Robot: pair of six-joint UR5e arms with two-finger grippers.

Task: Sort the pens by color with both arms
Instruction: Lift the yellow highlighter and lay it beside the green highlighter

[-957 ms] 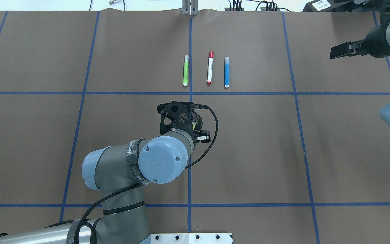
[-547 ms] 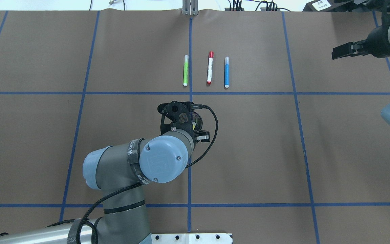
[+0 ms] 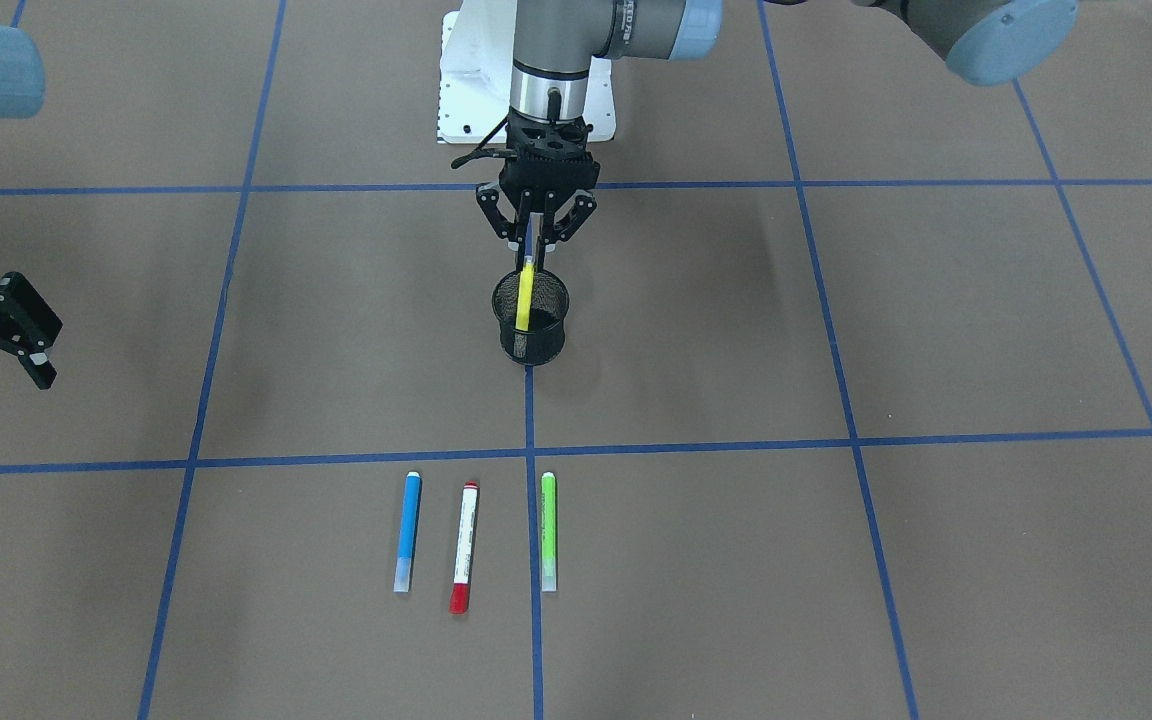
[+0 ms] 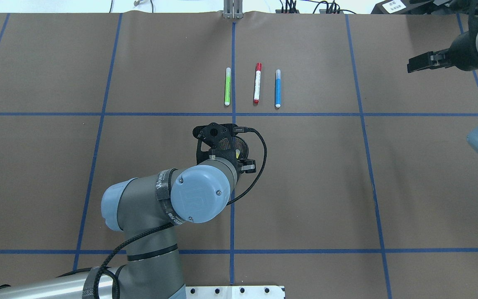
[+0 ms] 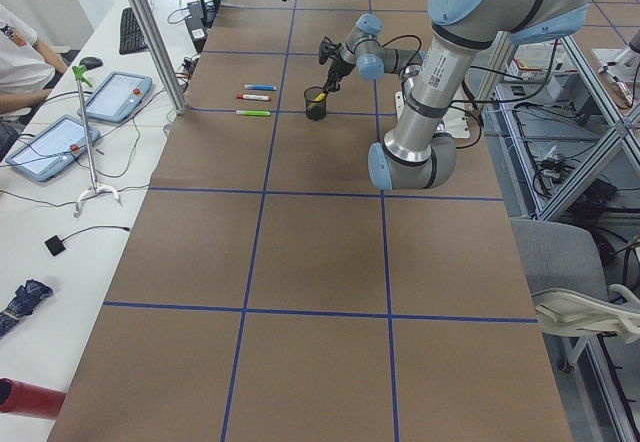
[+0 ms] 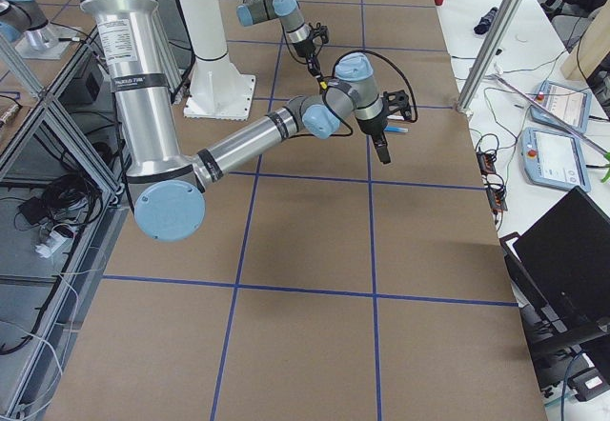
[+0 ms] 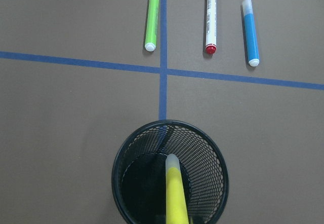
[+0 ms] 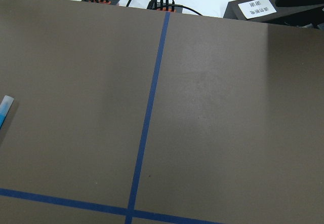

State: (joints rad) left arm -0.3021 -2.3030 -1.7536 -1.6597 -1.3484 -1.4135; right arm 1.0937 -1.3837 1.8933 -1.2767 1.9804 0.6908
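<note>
A yellow pen [image 3: 525, 298] stands leaning inside a black mesh cup [image 3: 536, 347] at the table's middle; in the left wrist view the yellow pen [image 7: 175, 193] pokes up from the cup [image 7: 118, 159]. My left gripper [image 3: 535, 246] is at the pen's top, fingers closing on it. Beyond the cup lie three pens side by side: green [image 4: 227, 86], white with a red cap [image 4: 257, 83] and blue [image 4: 277, 88]. My right gripper [image 4: 410, 66] hovers far off at the table's right, open and holding nothing.
Blue tape lines divide the brown table cover into squares. The white robot base [image 3: 456, 90] stands behind the cup. A person sits at a side desk with tablets [image 5: 115, 97] past the table's far edge.
The right gripper has drifted slightly further right in the overhead view. The left arm has barely shifted over the cup.
</note>
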